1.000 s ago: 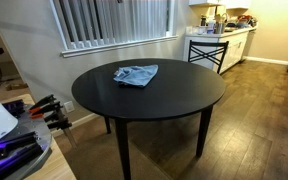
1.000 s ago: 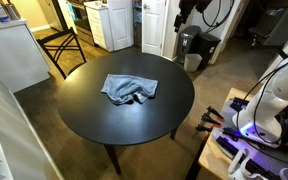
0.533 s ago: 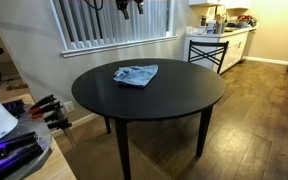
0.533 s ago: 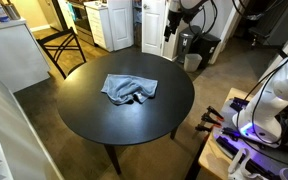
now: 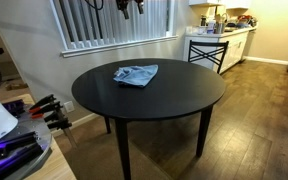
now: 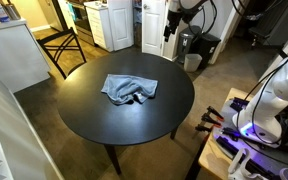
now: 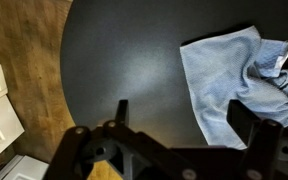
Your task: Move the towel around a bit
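Note:
A crumpled light blue towel (image 5: 136,74) lies on the round black table (image 5: 164,100), toward the window side. It also shows in the other exterior view (image 6: 130,90) and at the right of the wrist view (image 7: 239,80). My gripper (image 6: 170,28) hangs high above the table's edge, well away from the towel; in an exterior view only its tip shows at the top (image 5: 125,8). In the wrist view its two dark fingers (image 7: 189,118) are spread apart with nothing between them.
Window blinds (image 5: 114,20) run behind the table. A black chair (image 6: 64,45) and white kitchen cabinets (image 6: 109,25) stand beyond it. A bench with tools and clamps (image 5: 44,108) is close by. A black bin (image 6: 196,50) stands on the grey floor.
My arm has come into view above the table's edge during the last second; it is still moving. The towel has not moved.

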Robot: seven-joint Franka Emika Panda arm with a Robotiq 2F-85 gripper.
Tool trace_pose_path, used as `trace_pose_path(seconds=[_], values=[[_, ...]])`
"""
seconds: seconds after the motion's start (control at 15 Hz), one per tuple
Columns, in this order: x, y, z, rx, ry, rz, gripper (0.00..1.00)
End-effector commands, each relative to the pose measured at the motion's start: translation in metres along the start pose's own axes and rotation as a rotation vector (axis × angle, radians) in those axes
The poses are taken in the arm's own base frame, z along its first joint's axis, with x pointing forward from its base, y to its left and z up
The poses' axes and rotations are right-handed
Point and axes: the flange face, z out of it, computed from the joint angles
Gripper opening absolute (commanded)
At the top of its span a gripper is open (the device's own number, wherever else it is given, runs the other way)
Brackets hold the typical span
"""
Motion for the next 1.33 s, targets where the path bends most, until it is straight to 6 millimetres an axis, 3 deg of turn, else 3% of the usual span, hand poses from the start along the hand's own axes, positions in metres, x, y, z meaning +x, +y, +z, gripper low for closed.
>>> trace_pose_path(seconds=[0.0, 0.33, 0.87, 1.0, 1.27], values=[[0.024, -0.029, 0.023, 0.028, -0.009, -0.020, 1.00], [0.061, -0.082, 0.075, 0.101, 0.011, -0.056, 1.00], [0.077, -0.093, 0.175, 0.165, 0.039, 0.014, 1.00], [0.078, -0.095, 0.190, 0.174, 0.034, 0.006, 1.00], [0.075, -0.097, 0.196, 0.160, 0.008, -0.011, 1.00]])
